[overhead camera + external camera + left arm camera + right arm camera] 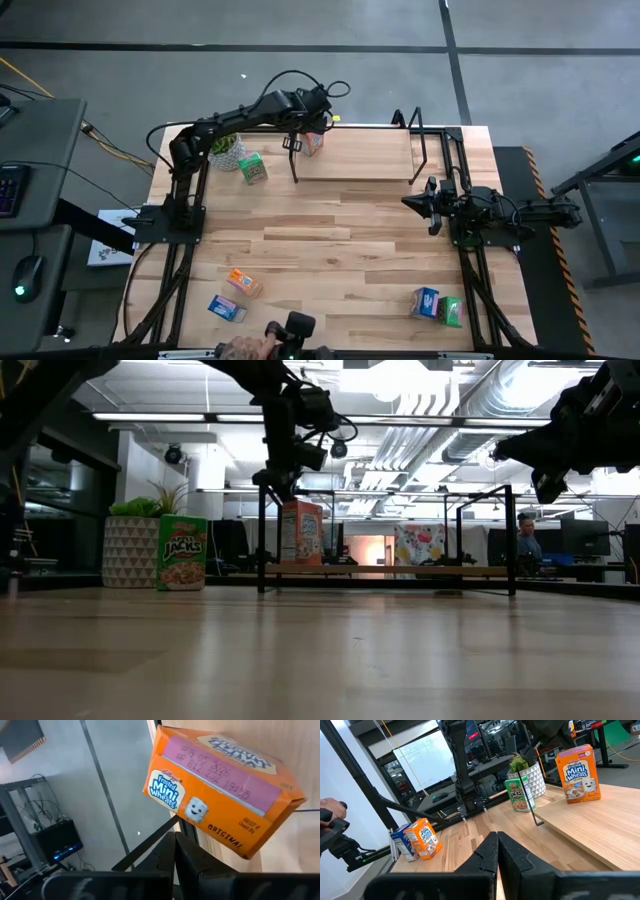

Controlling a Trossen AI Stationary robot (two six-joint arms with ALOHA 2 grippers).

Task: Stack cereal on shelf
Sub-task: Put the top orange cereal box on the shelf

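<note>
An orange cereal box (314,144) stands upright on the left end of the shelf's pale board (370,160), also in the low view (300,532). My left gripper (291,143) is shut and hangs just above and beside that box (220,795), apart from it. A green box (252,167) stands on the table left of the shelf. An orange box (243,283) and a blue one (227,308) lie near the table's near left corner. A blue box (425,300) and a green one (451,311) lie near right. My right gripper (408,203) is shut, raised over the table's right side.
A potted plant (227,150) stands by the green box at the far left. The shelf's black end frames (262,540) (511,540) rise at both ends of the board. A person's hand (245,348) holds a device at the near edge.
</note>
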